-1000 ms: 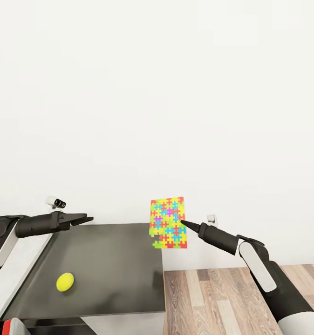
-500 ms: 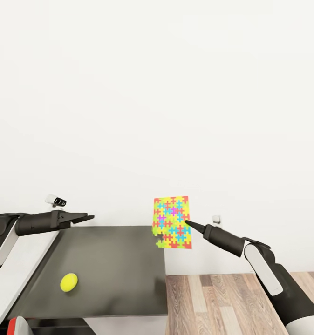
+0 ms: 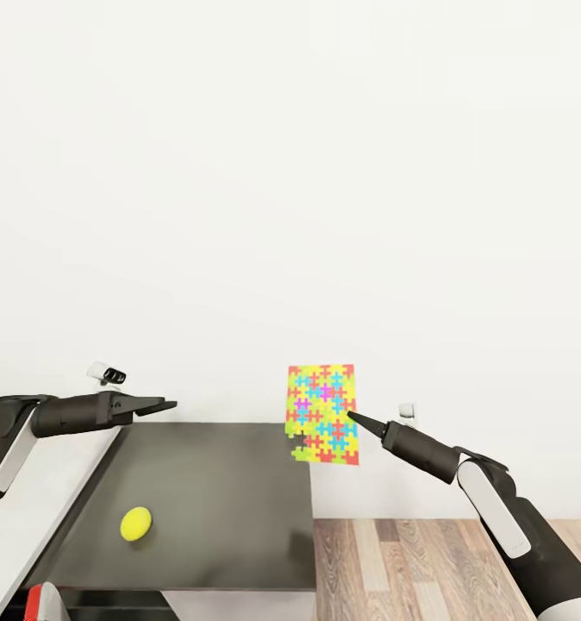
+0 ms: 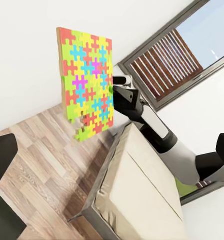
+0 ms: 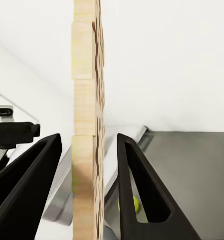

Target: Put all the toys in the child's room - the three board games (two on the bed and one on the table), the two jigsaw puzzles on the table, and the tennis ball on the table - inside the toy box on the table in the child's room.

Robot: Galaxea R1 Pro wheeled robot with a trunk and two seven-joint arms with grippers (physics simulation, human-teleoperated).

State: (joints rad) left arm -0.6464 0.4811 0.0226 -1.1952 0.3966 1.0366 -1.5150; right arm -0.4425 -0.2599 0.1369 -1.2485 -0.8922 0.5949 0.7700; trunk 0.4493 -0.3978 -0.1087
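Note:
My right gripper [image 3: 352, 419] is shut on a jigsaw puzzle [image 3: 323, 414], a thin multicolour rectangle held upright in the air past the right end of the dark grey side unit [image 3: 230, 492]. The right wrist view shows the puzzle [image 5: 87, 100] edge-on between the fingers [image 5: 42, 165]. The tennis ball [image 3: 136, 523] lies on the side unit near its front left. Above the unit's back left corner my left gripper [image 3: 165, 404] hovers open and empty. Its wrist view looks across at the puzzle [image 4: 87, 82]. The toy box and the board games are out of view.
The pale table top [image 3: 40, 509] joins the side unit on the left. A red and white chair [image 3: 39, 602] peeks in at the bottom left. Wood floor [image 3: 411, 569] lies to the right. The left wrist view shows the bed [image 4: 141, 200] and a window [image 4: 176, 55].
The whole picture has shifted a little to the right, so the camera has moved. The puzzle stays in my right gripper; the ball and my left gripper keep their places.

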